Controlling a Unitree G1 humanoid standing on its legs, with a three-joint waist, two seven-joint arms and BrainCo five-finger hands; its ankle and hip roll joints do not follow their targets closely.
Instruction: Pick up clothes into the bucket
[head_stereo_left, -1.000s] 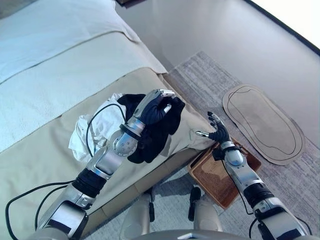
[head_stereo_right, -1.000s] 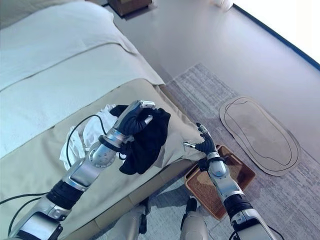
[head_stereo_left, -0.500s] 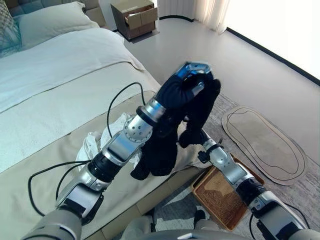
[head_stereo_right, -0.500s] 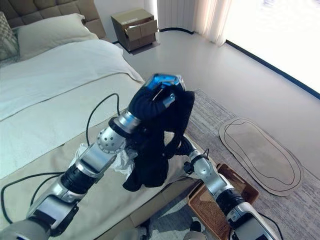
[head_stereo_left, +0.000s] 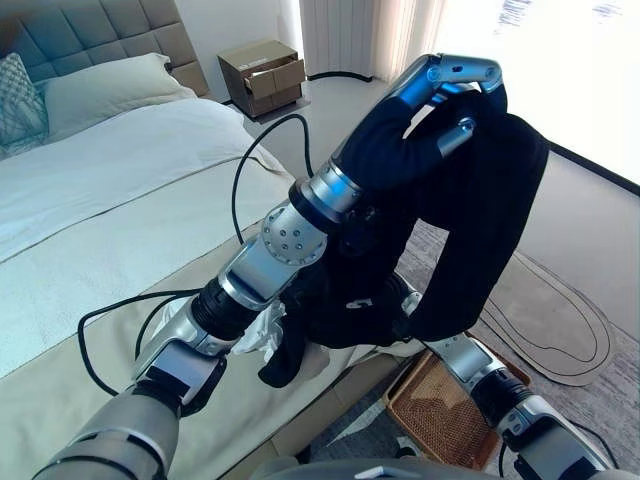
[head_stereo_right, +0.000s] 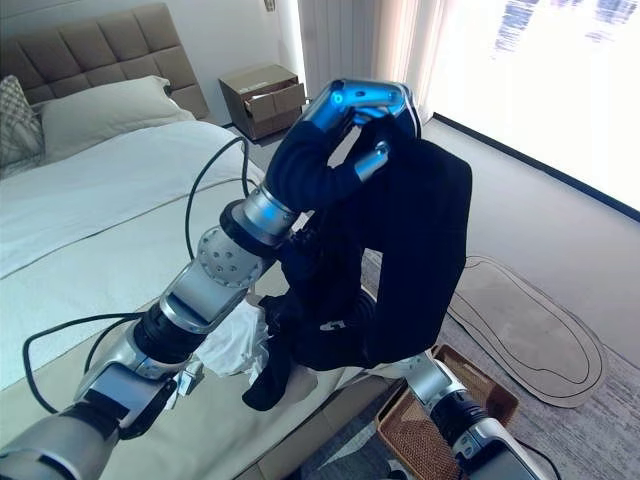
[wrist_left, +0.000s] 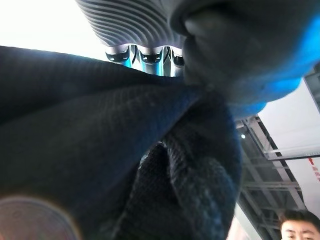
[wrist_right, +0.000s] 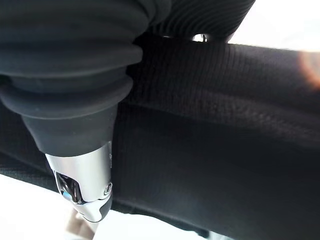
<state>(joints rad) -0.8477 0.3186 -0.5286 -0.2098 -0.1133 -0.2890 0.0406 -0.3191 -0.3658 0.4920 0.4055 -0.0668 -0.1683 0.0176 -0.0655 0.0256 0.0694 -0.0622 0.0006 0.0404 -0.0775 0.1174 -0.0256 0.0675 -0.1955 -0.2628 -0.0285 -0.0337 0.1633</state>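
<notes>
My left hand (head_stereo_left: 445, 75) is raised high over the bed's edge, shut on a black garment (head_stereo_left: 490, 220) that drapes over it and hangs down in long folds. The left wrist view shows the same black cloth (wrist_left: 115, 150) bunched against the fingers. A white garment (head_stereo_left: 262, 335) lies crumpled on the beige bed cover (head_stereo_left: 60, 400) under the arm. The brown woven bucket (head_stereo_left: 440, 415) sits on the floor by the bed, below the hanging cloth. My right hand (wrist_right: 85, 180) is against the black cloth, behind the garment.
The bed with white sheets and pillows (head_stereo_left: 95, 80) stretches to the left. A wooden nightstand (head_stereo_left: 262, 72) stands at the back. An oval mat (head_stereo_left: 560, 320) lies on the grey rug right of the bucket. A person (wrist_left: 299, 230) appears in the left wrist view.
My left arm has lifted the black garment from the bed cover to well above it, but its lower end still rests on the bed. The camera has tilted up. The right hand has gone behind the cloth.
</notes>
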